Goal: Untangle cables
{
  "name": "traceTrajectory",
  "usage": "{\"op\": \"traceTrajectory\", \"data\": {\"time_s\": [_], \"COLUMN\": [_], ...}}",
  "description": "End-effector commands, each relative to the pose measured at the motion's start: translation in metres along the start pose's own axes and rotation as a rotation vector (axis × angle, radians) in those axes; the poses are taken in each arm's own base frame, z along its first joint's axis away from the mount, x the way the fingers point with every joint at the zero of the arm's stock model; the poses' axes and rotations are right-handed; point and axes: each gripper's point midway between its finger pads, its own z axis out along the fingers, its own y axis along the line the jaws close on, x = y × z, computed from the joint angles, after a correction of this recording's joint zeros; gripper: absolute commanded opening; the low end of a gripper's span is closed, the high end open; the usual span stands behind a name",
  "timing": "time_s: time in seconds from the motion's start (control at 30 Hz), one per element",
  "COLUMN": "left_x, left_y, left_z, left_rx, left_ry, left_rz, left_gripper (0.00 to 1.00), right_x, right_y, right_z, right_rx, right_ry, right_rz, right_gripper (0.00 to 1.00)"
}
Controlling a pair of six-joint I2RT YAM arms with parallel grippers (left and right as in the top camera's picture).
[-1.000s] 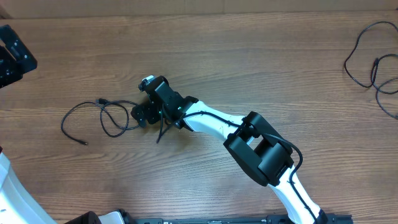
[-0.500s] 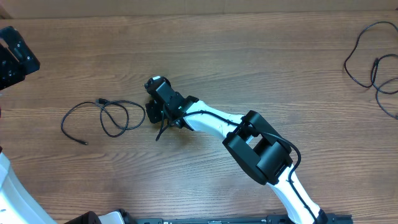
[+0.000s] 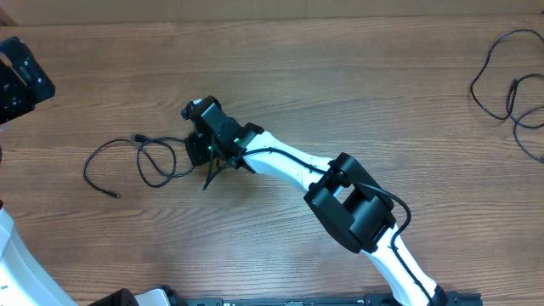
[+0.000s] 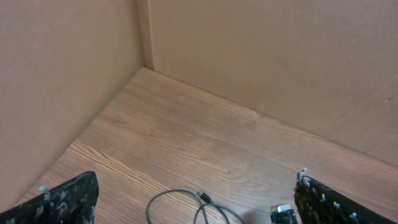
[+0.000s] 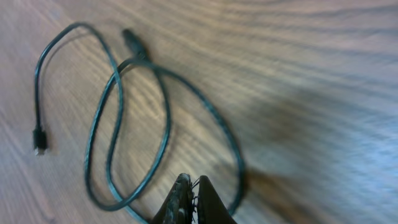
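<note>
Far left: the left gripper [image 3: 19,78] hangs over the table's [image 3: 340,59] left corner, well apart from the cords. In its wrist view we see 2 fingers [image 4: 67,200] spread wide apart, with cardboard walls [image 4: 261,68] behind.

Left of centre: 1 thin black cable [image 3: 140,160] lies flat on the wood in loose overlapping loops. 1 small plug [image 3: 136,137] points up-table, and the other plug [image 3: 116,195] sits at the end of the outer arc, nearer the front edge.

Centre: the right gripper [image 3: 200,146] is down at the right-hand edge of those loops, its white arm [image 3: 289,166] reaching in from the lower right. In the wrist view its fingers [image 5: 183,200] are pressed together, tips at the loop's near strand. We cannot tell whether any strand is pinched between them.

Far right: a second cable tangle [image 3: 508,81] lies at the table's right edge, well apart from both grippers, with several curves crossing and 1 run leaving the picture.
</note>
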Motion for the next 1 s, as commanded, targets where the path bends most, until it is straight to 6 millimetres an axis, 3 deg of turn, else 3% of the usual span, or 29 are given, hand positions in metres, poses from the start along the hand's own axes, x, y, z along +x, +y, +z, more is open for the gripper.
{"op": "traceTrajectory", "data": {"time_s": [0.0,0.3,0.5,0.7,0.97], "left_x": [-0.002,0.002,0.004,0.005,0.005], "left_y": [-0.001,-0.001,-0.001,-0.001,-0.001], "left_z": [-0.005,-0.005,-0.005,-0.006,-0.005], "left_rx": [0.012,0.01,0.01,0.009,0.009], "left_ry": [-0.014,0.002,0.009,0.013,0.012], "left_rz": [0.01,0.01,0.009,0.009,0.009], "left_gripper": [1.0,1.0,1.0,1.0,1.0], "right_x": [0.005,0.038,0.046,0.04,0.039], "right_y": [0.018,-0.006,-0.056,-0.137,-0.255], "right_z": [0.004,0.034,0.033,0.009,-0.045], "right_rx": [-0.03,0.018,0.119,0.308,0.454], "right_ry": [0.01,0.084,0.128,0.143,0.18], "right_rz": [-0.032,-0.02,0.046,0.128,0.289], "right_gripper": [0.04,0.04,0.04,0.04,0.04]}}
